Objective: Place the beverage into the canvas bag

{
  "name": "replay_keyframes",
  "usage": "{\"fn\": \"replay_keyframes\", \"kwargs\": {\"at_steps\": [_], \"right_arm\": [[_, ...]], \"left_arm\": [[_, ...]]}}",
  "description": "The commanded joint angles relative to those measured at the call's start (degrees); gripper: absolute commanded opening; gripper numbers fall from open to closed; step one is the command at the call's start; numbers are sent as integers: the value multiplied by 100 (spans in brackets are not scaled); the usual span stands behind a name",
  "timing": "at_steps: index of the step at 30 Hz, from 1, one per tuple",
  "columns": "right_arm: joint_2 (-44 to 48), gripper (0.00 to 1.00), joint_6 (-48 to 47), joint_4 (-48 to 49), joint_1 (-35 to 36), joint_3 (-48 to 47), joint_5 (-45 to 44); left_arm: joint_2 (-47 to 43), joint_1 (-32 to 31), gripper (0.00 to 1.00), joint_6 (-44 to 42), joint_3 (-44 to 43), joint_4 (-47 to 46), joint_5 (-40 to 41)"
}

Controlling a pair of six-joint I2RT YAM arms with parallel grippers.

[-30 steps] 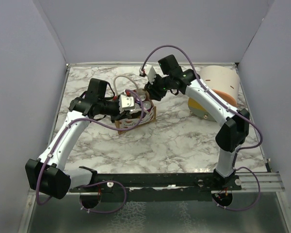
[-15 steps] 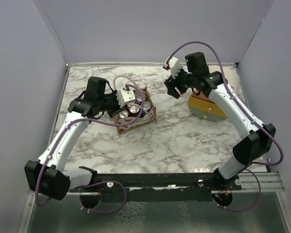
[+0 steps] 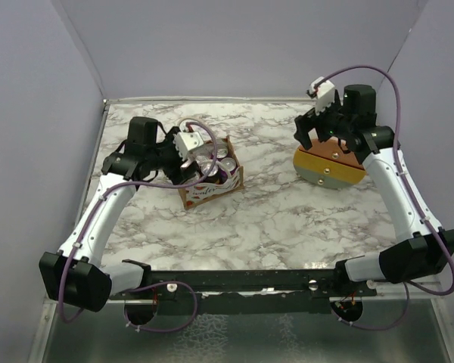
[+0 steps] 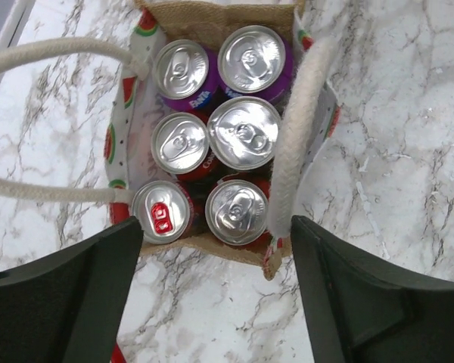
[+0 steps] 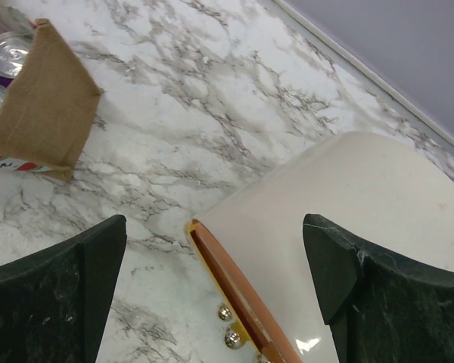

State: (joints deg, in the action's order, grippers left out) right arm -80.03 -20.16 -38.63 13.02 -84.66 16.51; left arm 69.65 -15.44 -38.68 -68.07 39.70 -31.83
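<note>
The canvas bag (image 3: 210,190) stands left of the table's middle, tan with watermelon trim (image 4: 212,21). Several beverage cans (image 4: 244,132) stand upright inside it, silver tops showing, some purple and some red. White rope handles (image 4: 296,136) drape across the bag's mouth and off to the left. My left gripper (image 3: 198,160) hangs open just above the bag's near edge (image 4: 216,227), with nothing between its fingers. At the back right, my right gripper (image 3: 309,137) is open and empty (image 5: 212,227) above the domed container.
A peach-and-yellow domed container (image 3: 329,168) stands upright at the back right, its cream shell and orange rim (image 5: 234,291) right under my right gripper. Grey walls enclose the marble table (image 3: 272,219) on three sides.
My right arm has pulled back from over the bag to above the domed container, its jaws spreading wide. My left gripper has gone from shut to open at the bag's edge.
</note>
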Motion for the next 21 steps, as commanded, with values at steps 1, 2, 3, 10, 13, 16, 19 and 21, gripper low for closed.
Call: {"fn": "replay_keyframes", "kwargs": {"at_steps": [1,2,3,10,13,16,19,21], "right_arm": [[261,100,479,528,-409,219,137],[272,100,512,566,-441,248,61],[269,99,540,601,-462,258,-21],[91,100,781,737,-484,226,-383],[-47,100,1048,813,-484,103,-641],[-128,100,1342,901,-484,-50,-1007],[-108,100,1441,994,-486,-171,-1262],[-65,100,1459,1017,-492,-211,-1358]], "left_arm": [[-174,306,87,1025,-121,-800,466],[-183,362,92,1309,-105,-956,694],[-188,411,98,1465,-87,-1083,879],[-281,584,99,2251,33,-1672,2310],[-310,619,99,2415,110,-1878,2959],[-309,680,99,2702,190,-2154,3704],[-321,779,99,2847,258,-2447,4190],[-337,848,99,2918,264,-2636,4309]]}}
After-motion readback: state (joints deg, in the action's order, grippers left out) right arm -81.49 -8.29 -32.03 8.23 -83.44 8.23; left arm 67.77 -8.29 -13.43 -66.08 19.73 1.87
